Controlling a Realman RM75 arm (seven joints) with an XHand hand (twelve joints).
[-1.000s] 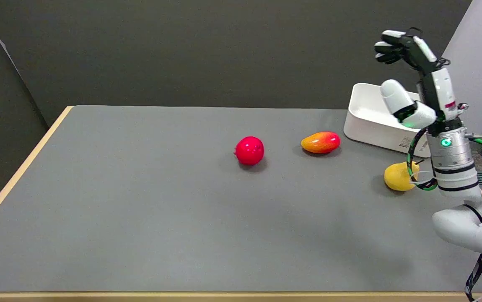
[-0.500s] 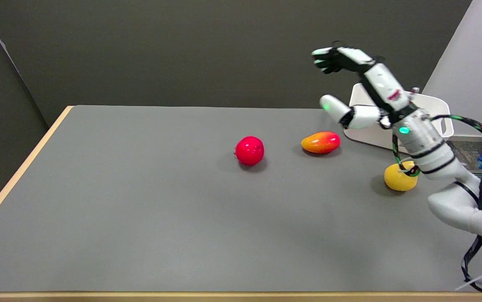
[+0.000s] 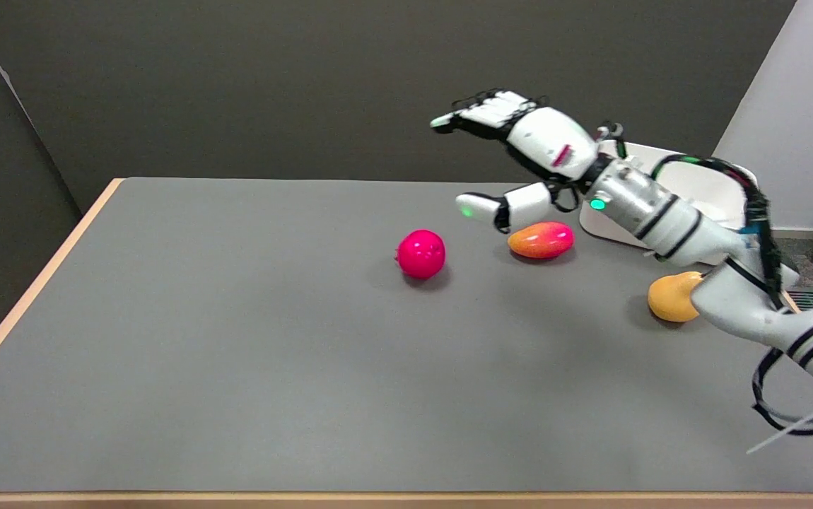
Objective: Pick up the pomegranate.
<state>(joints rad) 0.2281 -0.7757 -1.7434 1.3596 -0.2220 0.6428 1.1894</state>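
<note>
Head view shows the right hand (image 3: 519,152) raised above the grey table (image 3: 237,353), fingers stretched out flat and the thumb hanging apart below them, holding nothing. It hovers over the far middle of the table, above and just to the right of the pomegranate (image 3: 420,253), which sits by itself on the surface, red and round, touching nothing. The thumb tip hangs beside a mango (image 3: 541,240) lying between the pomegranate and a white bin (image 3: 696,191) at the far right corner. A yellow pear (image 3: 671,297) rests nearer the right edge, partly behind the forearm. By my reading this is the approach step: the hand is open for a grasp but not yet over the fruit, and no contact has been made. The next move seems to call for carrying the hand further left and down until fingers and thumb straddle the pomegranate, then closing around it. The round fruit may roll if nudged from one side, and the mango close by leaves little room on that flank.
</note>
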